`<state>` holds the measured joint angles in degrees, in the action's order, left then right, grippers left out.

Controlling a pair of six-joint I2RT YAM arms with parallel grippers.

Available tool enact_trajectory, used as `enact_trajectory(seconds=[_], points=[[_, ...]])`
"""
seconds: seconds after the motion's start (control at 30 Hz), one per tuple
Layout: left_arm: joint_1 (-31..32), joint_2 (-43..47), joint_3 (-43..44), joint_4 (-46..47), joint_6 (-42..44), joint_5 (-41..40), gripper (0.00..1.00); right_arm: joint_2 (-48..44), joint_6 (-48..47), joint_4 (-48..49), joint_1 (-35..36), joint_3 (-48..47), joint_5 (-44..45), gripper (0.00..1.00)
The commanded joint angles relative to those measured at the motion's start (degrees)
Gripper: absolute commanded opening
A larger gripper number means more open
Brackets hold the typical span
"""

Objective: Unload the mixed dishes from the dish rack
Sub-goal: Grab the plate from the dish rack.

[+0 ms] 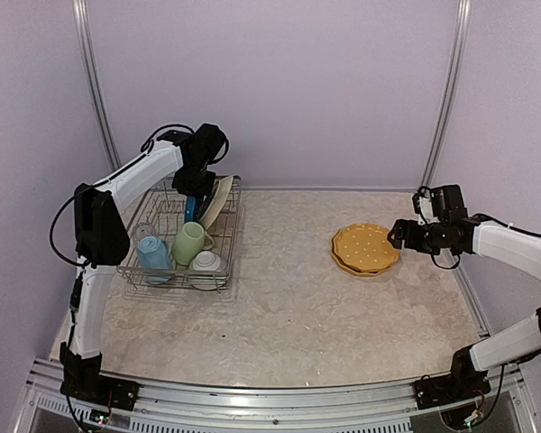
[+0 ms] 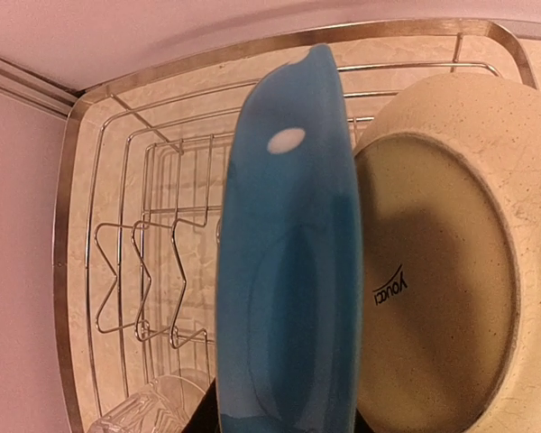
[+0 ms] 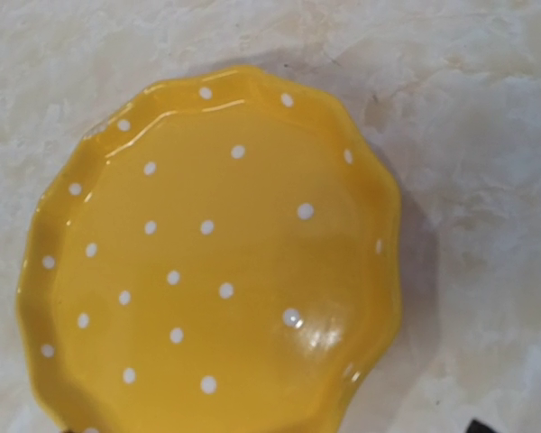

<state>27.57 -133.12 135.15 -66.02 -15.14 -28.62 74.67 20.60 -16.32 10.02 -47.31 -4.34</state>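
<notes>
The dish rack (image 1: 235,236) stands at the left of the table. In it a blue plate (image 1: 191,211) stands on edge beside a cream plate (image 1: 218,198). My left gripper (image 1: 196,191) reaches down from above, shut on the blue plate (image 2: 288,271), with its dark fingers flanking the rim. The cream plate (image 2: 442,271) leans against it on the right. A light green mug (image 1: 189,242), a light blue cup (image 1: 153,254), a small white cup (image 1: 206,263) and a clear glass (image 2: 144,410) fill the rack's front. Two stacked yellow dotted plates (image 1: 365,250) lie on the table; my right gripper (image 1: 398,236) hovers open at their right edge.
Bare wire dividers (image 2: 153,280) stand in the rack's back left part. The marbled tabletop (image 1: 279,298) stretches between the rack and the yellow plates (image 3: 216,262). Lilac walls close in the left, back and right sides.
</notes>
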Motion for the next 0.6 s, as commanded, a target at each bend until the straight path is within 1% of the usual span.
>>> enact_trajectory(seconds=[0.0,0.07,0.13,0.3,0.57], points=[[-0.1,-1.3,1.9,0.3,1.5,0.5,0.14,-0.6,0.6,0.5,0.6,-0.8,-0.5,0.90],[0.3,-0.9,1.9,-0.1,1.8,-0.9,0.11,-0.7,0.7,0.7,0.7,-0.6,-0.6,0.90],[0.7,-0.2,2.0,-0.6,2.2,-3.2,0.05,-0.9,0.9,1.1,0.7,-0.3,-0.9,0.90],[1.5,1.8,2.1,-1.5,2.8,-8.2,0.00,-0.6,0.9,1.6,0.8,-0.4,-0.9,0.90],[2.8,4.7,2.1,-2.4,4.2,-13.6,0.00,-0.3,1.1,2.2,1.3,-0.2,-1.0,0.90]])
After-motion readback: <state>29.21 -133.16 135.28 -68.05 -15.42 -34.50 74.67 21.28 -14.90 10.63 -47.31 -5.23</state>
